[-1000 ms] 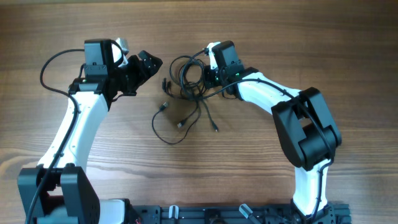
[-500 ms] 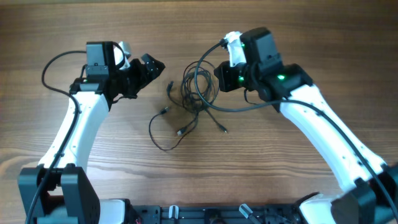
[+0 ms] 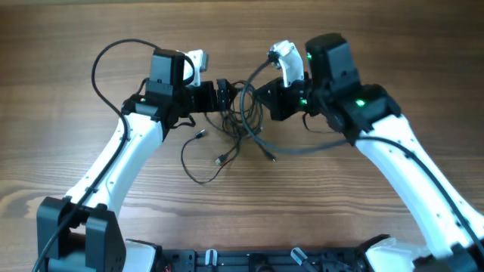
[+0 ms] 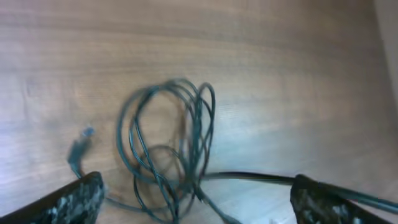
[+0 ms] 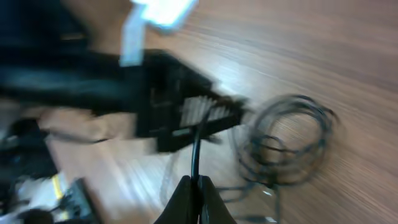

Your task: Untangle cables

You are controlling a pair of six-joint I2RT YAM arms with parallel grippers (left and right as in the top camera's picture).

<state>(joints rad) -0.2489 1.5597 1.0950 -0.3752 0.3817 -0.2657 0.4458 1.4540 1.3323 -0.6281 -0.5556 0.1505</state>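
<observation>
While the right tool (image 5: pixel 194 184) pinches the cables (image 4: pixel 198 140), the left tool (image 3: pixel 224 97) gapes just beside their coil.

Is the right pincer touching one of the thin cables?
Touching. The right wrist view shows the right pincer shut on a thin black cable, which runs up from between its tips.

The cables (image 5: pixel 258 152) are blurred in the right wrist view, strands indistinguishable.

White links and black joints make up the left arm (image 3: pixel 121 159) and right arm (image 3: pixel 408 166). A thick black wire (image 3: pixel 102 57) loops off the left; a green light (image 3: pixel 361 103) glows on the right. The left gripper (image 4: pixel 202 202) has speckled black fingertips (image 4: pixel 78 202).
</observation>
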